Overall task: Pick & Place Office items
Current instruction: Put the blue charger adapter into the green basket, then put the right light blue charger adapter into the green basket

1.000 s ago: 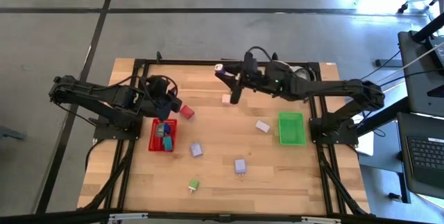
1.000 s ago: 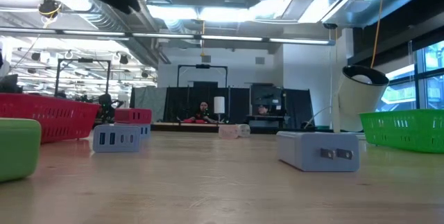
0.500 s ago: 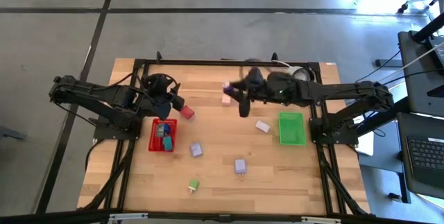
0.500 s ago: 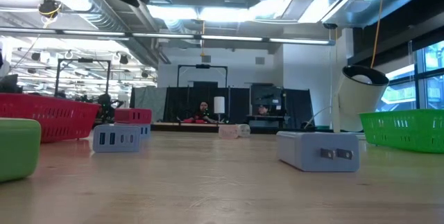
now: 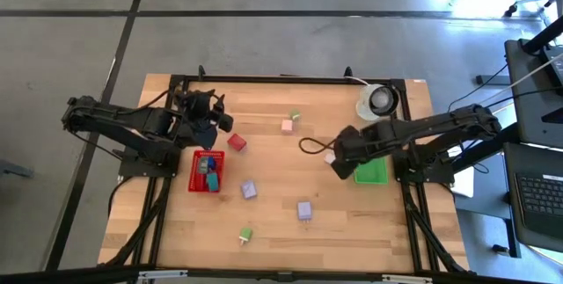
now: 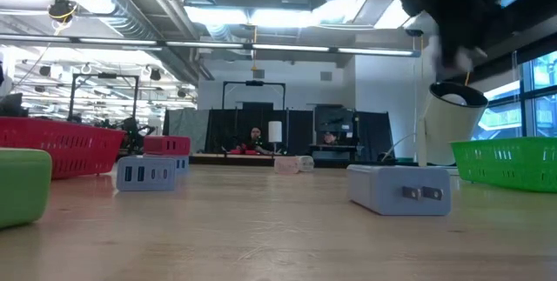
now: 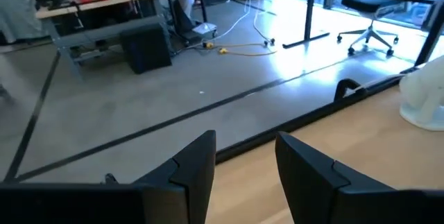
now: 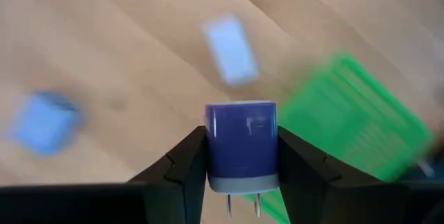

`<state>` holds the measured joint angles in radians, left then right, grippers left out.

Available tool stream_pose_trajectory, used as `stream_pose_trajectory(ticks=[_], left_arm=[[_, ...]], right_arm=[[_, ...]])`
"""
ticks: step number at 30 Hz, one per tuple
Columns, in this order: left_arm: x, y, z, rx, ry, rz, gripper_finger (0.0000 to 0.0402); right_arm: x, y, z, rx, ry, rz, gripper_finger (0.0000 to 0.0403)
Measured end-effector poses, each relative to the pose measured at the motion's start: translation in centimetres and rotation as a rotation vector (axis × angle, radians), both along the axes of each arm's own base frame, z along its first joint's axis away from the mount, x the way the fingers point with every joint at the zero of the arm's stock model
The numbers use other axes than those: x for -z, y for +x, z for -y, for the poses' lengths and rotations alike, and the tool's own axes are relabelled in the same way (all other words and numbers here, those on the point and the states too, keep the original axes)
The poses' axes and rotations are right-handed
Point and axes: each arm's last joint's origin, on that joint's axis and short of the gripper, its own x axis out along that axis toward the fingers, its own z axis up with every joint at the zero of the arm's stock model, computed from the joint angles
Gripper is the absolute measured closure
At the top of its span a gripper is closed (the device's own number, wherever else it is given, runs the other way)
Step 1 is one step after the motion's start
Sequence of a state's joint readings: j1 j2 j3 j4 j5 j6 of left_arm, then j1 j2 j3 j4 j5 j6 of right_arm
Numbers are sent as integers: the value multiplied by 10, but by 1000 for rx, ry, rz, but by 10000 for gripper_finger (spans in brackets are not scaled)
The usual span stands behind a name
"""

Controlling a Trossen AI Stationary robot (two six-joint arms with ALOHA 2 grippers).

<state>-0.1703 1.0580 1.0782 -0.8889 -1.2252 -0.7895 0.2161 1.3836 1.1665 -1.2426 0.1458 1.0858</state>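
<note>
My right gripper (image 8: 243, 148) is shut on a dark purple plug-like block (image 8: 243, 135), above the table beside the green tray (image 5: 370, 164); in the high view the gripper (image 5: 338, 161) hides the block. Below it lie two lavender pieces (image 8: 230, 49) (image 8: 45, 121). Loose on the wood are a red piece (image 5: 236, 142), a pink one (image 5: 287, 126), a small green one (image 5: 296, 115), lavender ones (image 5: 249, 189) (image 5: 304, 209) and a green one (image 5: 245, 233). My left gripper (image 7: 243, 168) is open and holds nothing, at the far side of the red tray (image 5: 207, 171). My right gripper pinches the dark purple block by its two opposite side faces (image 8: 214, 156), one finger (image 8: 186, 165) on each side. It comes from above, pointing down at the table. The block is lifted clear, and its two metal prongs (image 8: 239, 203) point back toward the wrist.
The red tray holds a few pieces, teal among them. A white lamp stands at the far right corner. In the low view a lavender plug block (image 6: 400, 190) and a blue-grey one (image 6: 144, 174) lie near; the middle and near parts of the table have room.
My right arm has swung fast from the far middle of the table toward the near right, carrying the purple block to the green tray's left side. The small green piece now shows where the arm stood. My left gripper has drawn a little toward the far edge.
</note>
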Motion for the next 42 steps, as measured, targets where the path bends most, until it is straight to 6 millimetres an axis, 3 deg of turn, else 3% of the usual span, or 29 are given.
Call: stream_pose_trajectory(ticks=[10, 18, 22, 32, 36, 42], left_arm=[[2, 3, -10, 23, -112, 3, 255], [4, 4, -15, 53, -181, -4, 255], [5, 4, -17, 79, -199, -40, 255], [10, 7, -28, 277, -335, -195, 254], [10, 7, -33, 309, -356, -224, 240], [11, 7, -36, 357, -402, -234, 193]], right_arm=[[87, -39, 15, 203, 1, -260, 261], [117, -49, 18, 269, 18, -242, 260], [118, -52, 19, 321, 6, -251, 241], [116, -52, 19, 320, 3, -260, 148], [100, -50, 19, 315, -18, -304, 124], [59, -38, 19, 248, -104, -295, 106]])
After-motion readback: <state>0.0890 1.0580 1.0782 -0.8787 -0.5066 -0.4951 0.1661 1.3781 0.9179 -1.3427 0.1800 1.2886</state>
